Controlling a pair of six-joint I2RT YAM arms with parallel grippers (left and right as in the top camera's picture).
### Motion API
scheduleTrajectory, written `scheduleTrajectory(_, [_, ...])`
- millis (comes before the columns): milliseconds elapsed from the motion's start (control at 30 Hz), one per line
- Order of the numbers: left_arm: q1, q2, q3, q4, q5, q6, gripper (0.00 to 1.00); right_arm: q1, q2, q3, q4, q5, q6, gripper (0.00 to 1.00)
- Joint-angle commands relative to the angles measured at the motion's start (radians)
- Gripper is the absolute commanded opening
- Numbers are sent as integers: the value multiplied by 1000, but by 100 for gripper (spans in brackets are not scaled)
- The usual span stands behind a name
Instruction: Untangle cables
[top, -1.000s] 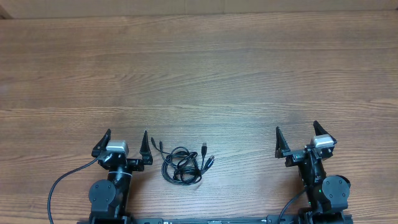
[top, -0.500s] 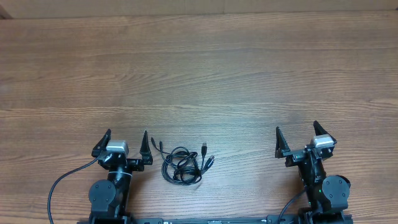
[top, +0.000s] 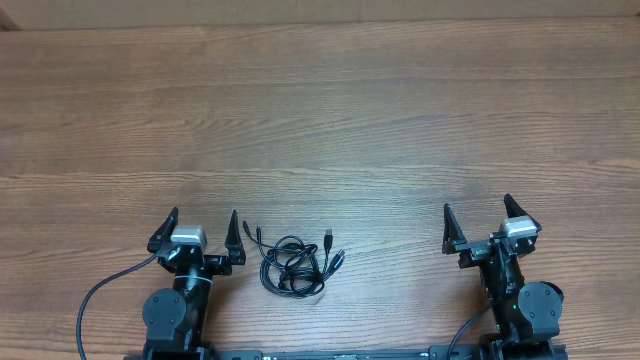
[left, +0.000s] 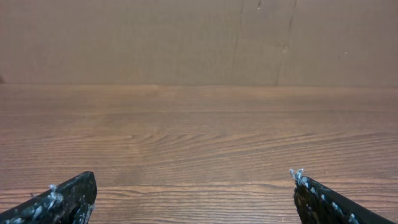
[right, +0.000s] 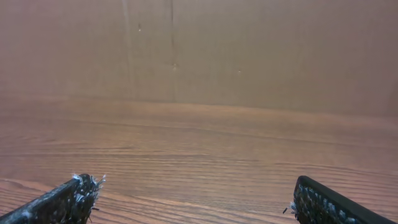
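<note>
The left gripper (top: 203, 213) sits at the near edge of the table (top: 320, 120). Its jaws are spread as wide as they go, with nothing between them. From its own camera the two fingers (left: 68, 196) show only at the bottom corners, with plain wood between.

The cables (top: 293, 266) lie just to the right of that gripper, close beside its right finger but, as far as I can see, not touching it. They make a small black tangle lying flat on the wood, loops piled over one another. A few loose ends reach out of the knot. Two plugs (top: 329, 237) stick out on the side away from the left gripper, and two thinner ends (top: 258, 235) point out near its right fingertip.

The right gripper (top: 477, 203) is well off to the right of the left one, beyond the cables and about level with it. Its jaws gape just as wide and have hold of nothing.

A thick black wire (top: 100, 290) curls out to the left of the left gripper's arm.
</note>
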Motion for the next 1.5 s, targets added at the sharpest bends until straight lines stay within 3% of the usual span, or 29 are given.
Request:
scheduleTrajectory(0, [8, -11, -4, -2, 7, 19, 100, 2, -10, -11, 4, -5, -2, 100])
scheduleTrajectory(700, [7, -11, -4, -1, -3, 19, 99, 2, -10, -11, 4, -5, -2, 100])
scheduleTrajectory(1033, [7, -11, 11, 95, 170, -108, 100, 2, -10, -11, 4, -5, -2, 100])
scheduleTrajectory(1200, [7, -11, 42, 55, 176, -166, 100, 2, -10, -11, 4, -5, -2, 100])
scheduleTrajectory(1467, [7, -9, 166, -137, 145, -114, 100, 2, -10, -11, 4, -5, -2, 100])
